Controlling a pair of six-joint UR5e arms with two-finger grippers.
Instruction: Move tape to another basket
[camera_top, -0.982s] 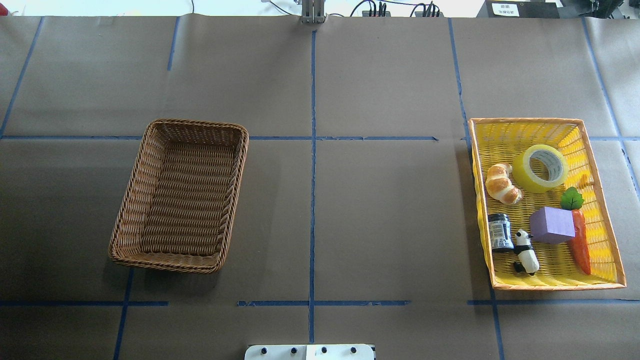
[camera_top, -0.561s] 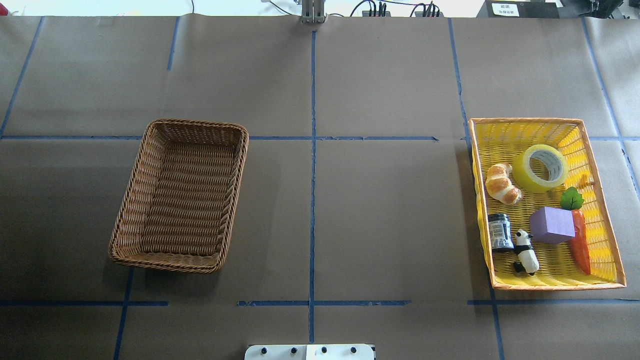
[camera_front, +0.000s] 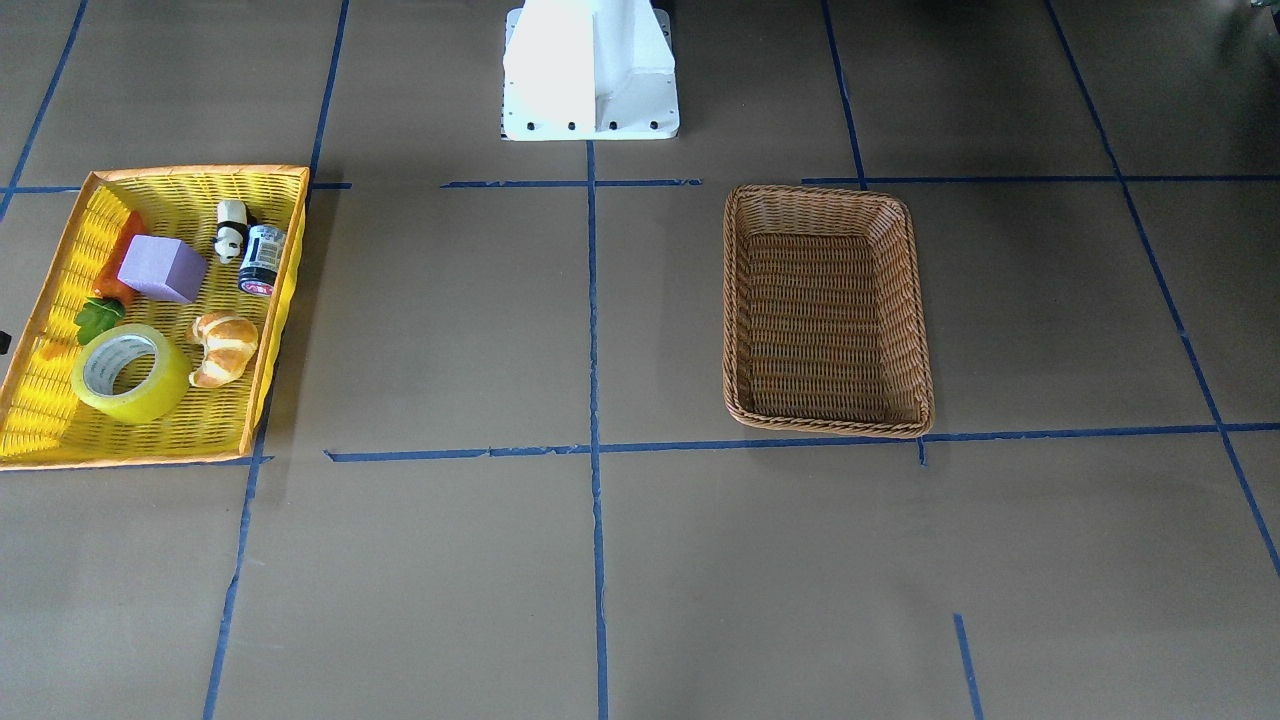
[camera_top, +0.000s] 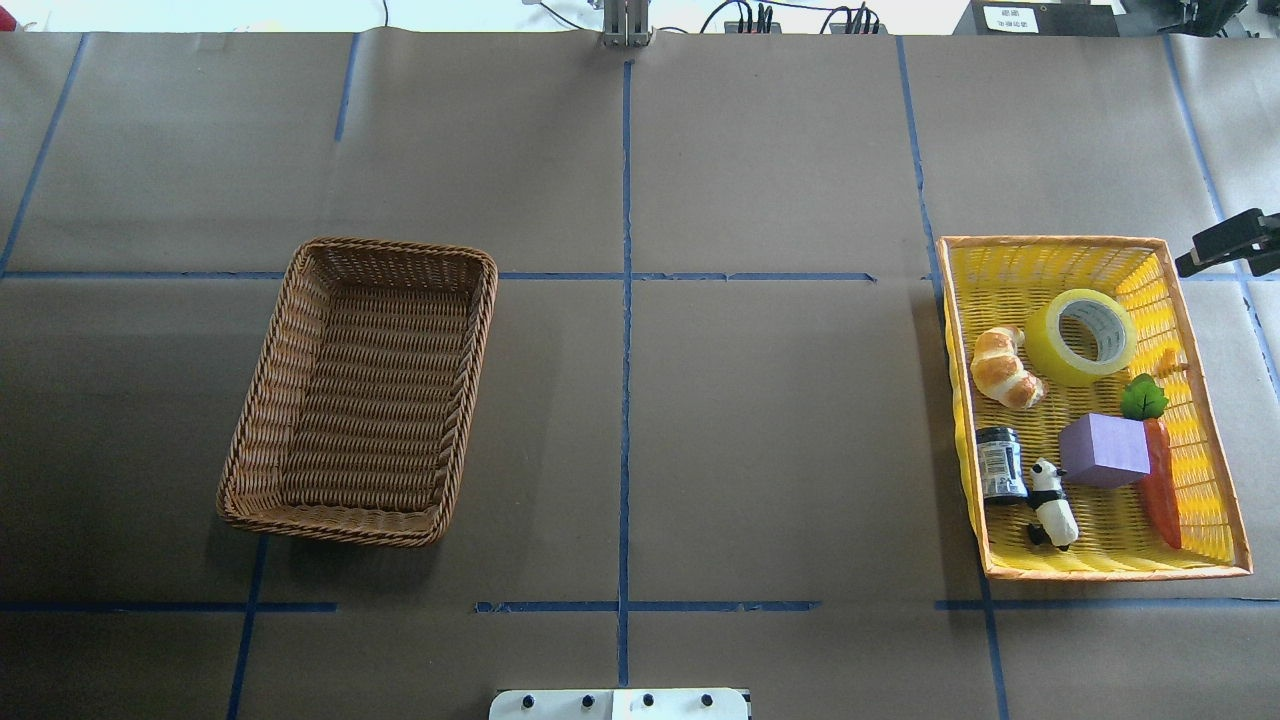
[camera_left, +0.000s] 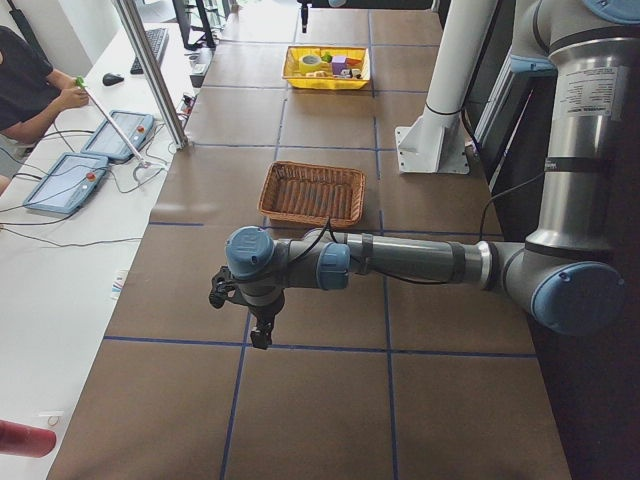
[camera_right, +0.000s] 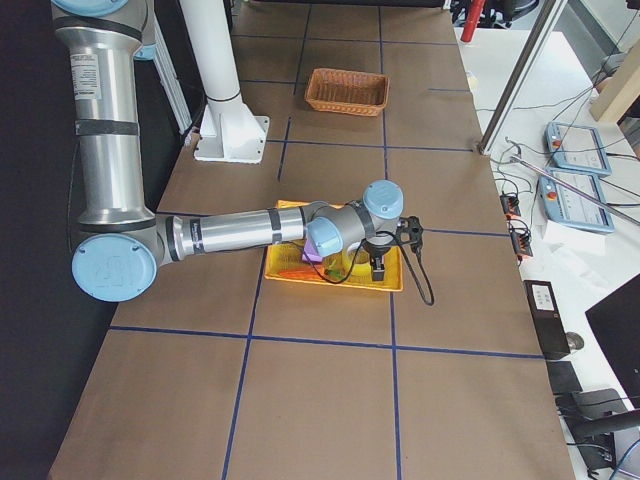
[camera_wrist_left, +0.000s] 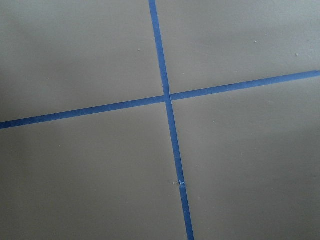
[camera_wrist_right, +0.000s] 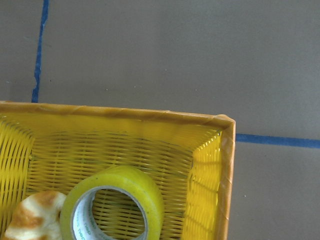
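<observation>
So, the tape (camera_top: 1048, 348) is sitting in the yellow basket (camera_top: 1050, 262) at the right end of the worktop (camera_top: 780, 420). It's tilted in the far part of the basket, with a croissant (camera_top: 1005, 367) just beside it. Also in there are a purple block (camera_top: 1103, 450), a toy carrot (camera_top: 1162, 490), a little panda (camera_top: 1052, 503) and a small dark jar (camera_top: 1000, 463).

The brown basket (camera_top: 275, 380) is well apart on the left half, and it has nothing in it.

The right pincer (camera_right: 376, 272) hangs by the yellow basket's far right corner, and its wrist view looks down on that corner and the roll. It isn't touching the tape. It's released.

The left pincer (camera_left: 262, 335) hovers over bare worktop above a crossing of blue lines (camera_wrist_left: 167, 97), away from the brown basket. Can't tell if it's released or clenched.
</observation>
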